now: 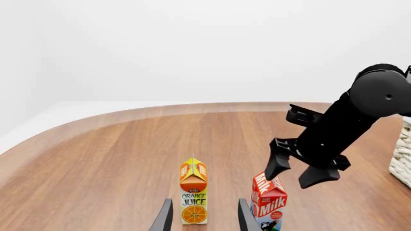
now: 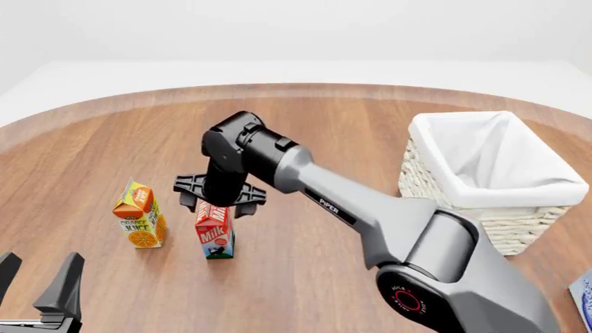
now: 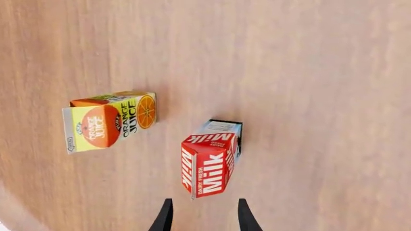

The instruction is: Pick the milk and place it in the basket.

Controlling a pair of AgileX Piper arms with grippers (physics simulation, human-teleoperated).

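The milk [image 2: 215, 233] stands upright on the wooden table, a small carton with a red top and a blue and white base. It also shows in the left wrist view [image 1: 268, 203] and the right wrist view [image 3: 209, 167]. My right gripper [image 2: 220, 197] is open and empty, pointing down just above the milk's top, also seen in the left wrist view [image 1: 301, 172]; its fingertips [image 3: 165, 215] frame the carton. The basket [image 2: 434, 186], whitish wicker with white lining, stands at the right. My left gripper [image 2: 37, 276] is open and empty at the front left.
An orange juice carton [image 2: 141, 216] stands upright just left of the milk, a short gap between them; it lies straight ahead of the left gripper [image 1: 193, 198]. A blue and white object [image 2: 583, 297] shows at the front right edge. The basket's wicker wall [image 1: 403, 159] is at the edge of the left wrist view.
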